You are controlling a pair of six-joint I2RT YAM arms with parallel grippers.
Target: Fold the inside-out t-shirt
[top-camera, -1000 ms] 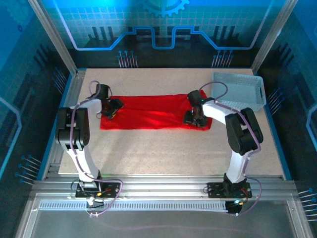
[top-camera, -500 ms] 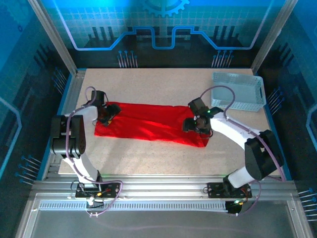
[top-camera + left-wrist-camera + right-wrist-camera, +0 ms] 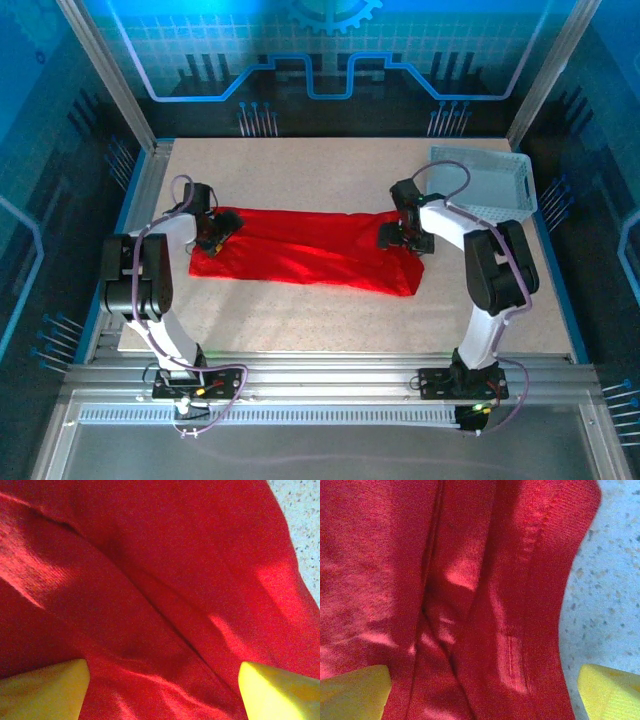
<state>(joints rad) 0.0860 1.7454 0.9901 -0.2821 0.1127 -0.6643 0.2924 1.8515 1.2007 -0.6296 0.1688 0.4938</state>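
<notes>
Your soft bright red t-shirt [image 3: 310,250] lies as a long band mid-table, with open speckled tabletop [image 3: 330,170] before and behind it. Over its ends the left gripper [image 3: 162,690] and right gripper [image 3: 480,692] gape wide. A white plastic mesh basket [image 3: 490,180] sits near the right arm.

The tabletop [image 3: 300,165] lies bare beyond the red t-shirt [image 3: 300,255], and bare again in a wide strip on its near side — both open for passing. The white mesh basket [image 3: 490,185] blocks the far right corner, close by the right arm. The left hand [image 3: 214,234] and the right hand [image 3: 401,237] sit over the shirt's two ends, leaving its middle free.
</notes>
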